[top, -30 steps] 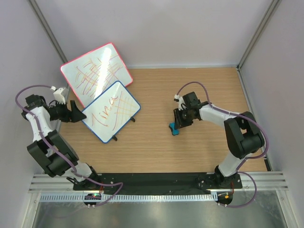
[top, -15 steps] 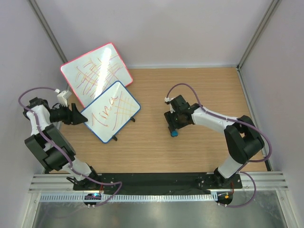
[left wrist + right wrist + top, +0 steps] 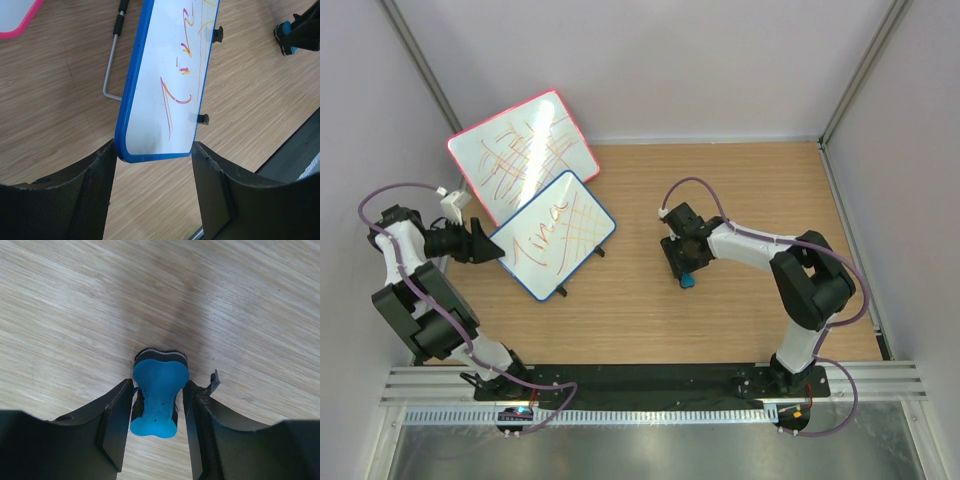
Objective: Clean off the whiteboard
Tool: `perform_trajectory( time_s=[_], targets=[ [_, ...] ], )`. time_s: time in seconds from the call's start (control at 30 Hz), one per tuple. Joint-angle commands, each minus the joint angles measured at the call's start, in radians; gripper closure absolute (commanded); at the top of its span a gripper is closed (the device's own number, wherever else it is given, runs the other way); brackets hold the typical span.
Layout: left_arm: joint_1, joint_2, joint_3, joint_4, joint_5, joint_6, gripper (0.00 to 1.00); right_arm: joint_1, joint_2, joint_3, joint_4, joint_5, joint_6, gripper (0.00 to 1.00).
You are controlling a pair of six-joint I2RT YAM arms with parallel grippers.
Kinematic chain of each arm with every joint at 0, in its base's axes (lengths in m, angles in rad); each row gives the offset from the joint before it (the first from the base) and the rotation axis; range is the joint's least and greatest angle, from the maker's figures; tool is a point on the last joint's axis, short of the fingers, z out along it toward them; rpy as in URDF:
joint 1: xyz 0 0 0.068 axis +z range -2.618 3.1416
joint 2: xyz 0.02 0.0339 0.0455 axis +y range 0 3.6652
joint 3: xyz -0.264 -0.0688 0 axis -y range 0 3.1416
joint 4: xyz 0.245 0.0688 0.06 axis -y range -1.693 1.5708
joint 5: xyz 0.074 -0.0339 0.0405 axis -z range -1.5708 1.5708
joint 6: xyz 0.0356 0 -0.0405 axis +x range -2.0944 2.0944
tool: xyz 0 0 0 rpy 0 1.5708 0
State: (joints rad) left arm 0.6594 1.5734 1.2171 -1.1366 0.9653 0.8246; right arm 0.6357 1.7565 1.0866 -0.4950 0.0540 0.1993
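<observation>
my right gripper is part open around the blue eraser, not yet pinching its waist; its felt face is hidden against the wooden table. my left gripper is spread wide. the blue-framed whiteboard rises just ahead, its lower edge spanning the gap; i cannot tell if we touch. wiping it unbraced could tip it off its wire stand.

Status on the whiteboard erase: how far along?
Done: the right claw is around the blue eraser, not yet shut on it, off to the right of the whiteboard. In hand: the left claw sits open around the board's near corner, apparently to steady it. Left: all the wiping. Red and yellow marks cover the board, and the eraser is well short of it.
</observation>
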Motion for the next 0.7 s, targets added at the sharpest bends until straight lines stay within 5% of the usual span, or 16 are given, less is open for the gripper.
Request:
perform_trajectory(
  time_s=[0.0, 0.2, 0.53, 0.67],
  targets=[
    [0.005, -0.030, 0.032, -0.022, 0.023, 0.025, 0.38, 0.007, -0.002, 0.041, -0.007, 0.014, 0.023, 0.50],
    [0.006, -0.036, 0.036, -0.029, 0.016, 0.033, 0.38, 0.007, -0.009, 0.036, -0.014, 0.033, 0.031, 0.58],
    [0.006, -0.047, 0.036, -0.034, 0.018, 0.036, 0.38, 0.007, -0.026, 0.030, -0.045, 0.064, 0.038, 0.46],
    [0.006, -0.049, 0.035, -0.038, 0.018, 0.041, 0.38, 0.009, -0.032, 0.025, -0.051, 0.070, 0.041, 0.48]
  ],
)
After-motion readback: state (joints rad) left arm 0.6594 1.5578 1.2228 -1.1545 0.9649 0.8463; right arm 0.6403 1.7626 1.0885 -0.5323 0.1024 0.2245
